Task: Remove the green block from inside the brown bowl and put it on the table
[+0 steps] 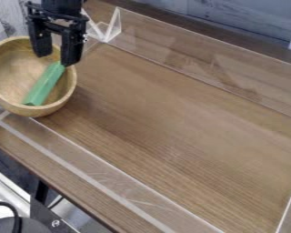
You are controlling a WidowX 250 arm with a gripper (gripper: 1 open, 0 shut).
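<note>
At the far left corner of the worktop we see the round, light tan wooden bowl (15, 77) with a thick rim, and inside it the small bright green rectangular block (44, 85) lies slanted against the bowl's right-hand inner wall, lower end toward the bottom of the bowl. Just above the bowl's far right rim we find the black gripper (55, 53) pointing steeply down with its jaws apart and nothing between them, poised over the block's upper end. To the right stretches the large brown wood-grain worktop (185, 127), bordered by a clear plastic edging strip (75, 159).
</note>
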